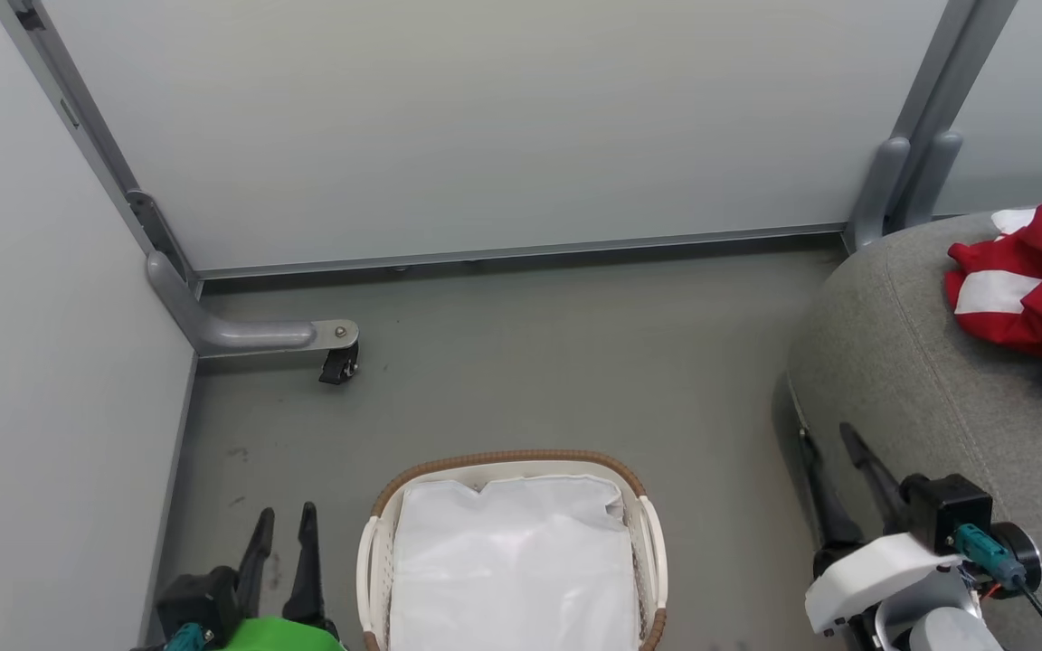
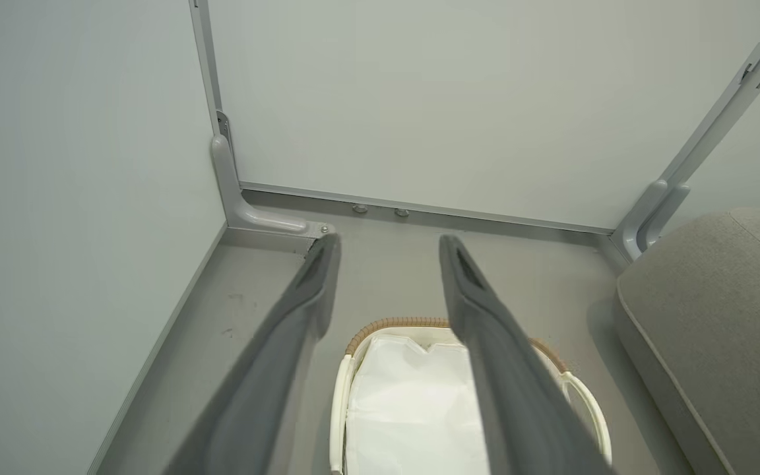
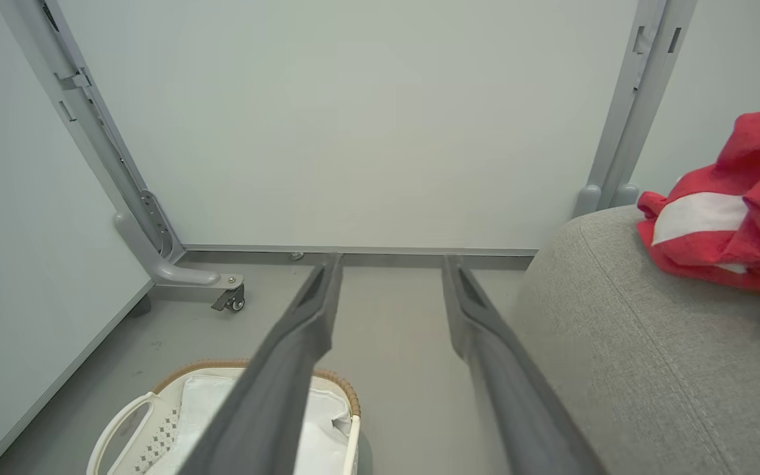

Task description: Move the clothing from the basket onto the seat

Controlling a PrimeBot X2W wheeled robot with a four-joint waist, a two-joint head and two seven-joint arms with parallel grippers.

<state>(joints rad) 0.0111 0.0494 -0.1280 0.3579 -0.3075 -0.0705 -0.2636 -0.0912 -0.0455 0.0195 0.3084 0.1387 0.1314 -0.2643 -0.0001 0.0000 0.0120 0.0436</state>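
Note:
The red and white clothing [image 1: 1032, 289] lies bunched on the grey seat [image 1: 919, 380] at the right; the right wrist view shows the clothing [image 3: 729, 211] on the seat [image 3: 650, 356] too. The white basket [image 1: 512, 466] with its brown rim stands on the floor at bottom centre, and only its white liner shows inside. My left gripper [image 1: 284, 517] hangs open and empty left of the basket. My right gripper [image 1: 828, 436] is open and empty beside the seat's rounded edge. In the left wrist view the basket [image 2: 353, 369] lies below the fingers.
Pale partition walls [image 1: 485, 127] close off the back and left. A grey metal foot with a castor [image 1: 338, 362] juts onto the floor at back left. Another grey post [image 1: 901, 190] stands at the back right corner by the seat. Grey floor [image 1: 575, 362] lies beyond the basket.

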